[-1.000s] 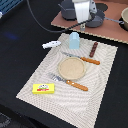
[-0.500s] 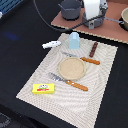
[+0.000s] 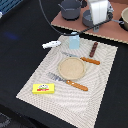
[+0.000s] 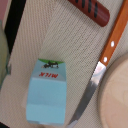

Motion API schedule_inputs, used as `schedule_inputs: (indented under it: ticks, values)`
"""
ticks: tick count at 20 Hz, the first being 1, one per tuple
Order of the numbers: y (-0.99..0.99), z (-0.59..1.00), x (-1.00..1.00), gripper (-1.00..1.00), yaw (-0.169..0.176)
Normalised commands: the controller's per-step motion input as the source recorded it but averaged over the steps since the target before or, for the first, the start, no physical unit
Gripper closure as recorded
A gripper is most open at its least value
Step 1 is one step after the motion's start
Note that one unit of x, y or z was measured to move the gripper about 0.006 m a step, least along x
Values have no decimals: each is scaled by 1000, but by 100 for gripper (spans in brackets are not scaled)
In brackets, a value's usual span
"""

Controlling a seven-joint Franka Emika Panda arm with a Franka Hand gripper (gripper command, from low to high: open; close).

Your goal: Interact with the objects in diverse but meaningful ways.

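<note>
The pale-blue carton [image 3: 74, 40] stood upright on the far edge of the woven placemat [image 3: 102, 95], just beyond the tan plate [image 3: 71, 68]. In the wrist view the same carton [image 4: 47, 93] filled the lower part of the picture, showing red lettering that read MILK under a small dark mark. The arm [image 3: 99, 11] hung above the far end of the mat, near the carton, its white body blurred against the brown board [image 3: 107, 30] behind it. The wrist camera looked straight down, so the arm was posed roughly vertical off to the exterior view's right of the carton. The gripper's fingers did not show clearly in either view, and I could not tell whether they were spread or pressed together; nothing was seen held.

The dark-brown stick [image 3: 94, 49] lay on the mat toward the exterior view's right of the carton, well apart from it; its ridged end appeared in the wrist view [image 4: 93, 10]. An orange-handled knife [image 3: 91, 61] lay just beside the plate, its blade running past the carton in the wrist view [image 4: 97, 75]. The small white piece [image 3: 51, 44] rested on the dark table just off the mat's edge, near the carton. The yellow packet [image 3: 43, 89] lay flat on the near corner of the mat, with an orange-handled fork [image 3: 69, 82] between it and the plate. A grey pot [image 3: 69, 8] stood on the board.
</note>
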Motion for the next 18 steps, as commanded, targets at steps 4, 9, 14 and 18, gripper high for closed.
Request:
schedule_inputs:
  ticks: [4, 9, 14, 18]
  values:
    - [-162, -1, 653, -100, 107]
    - [-146, -5, 791, -100, 62]
    - [0, 0, 896, -100, 1]
    - [20, -50, 824, -100, 0]
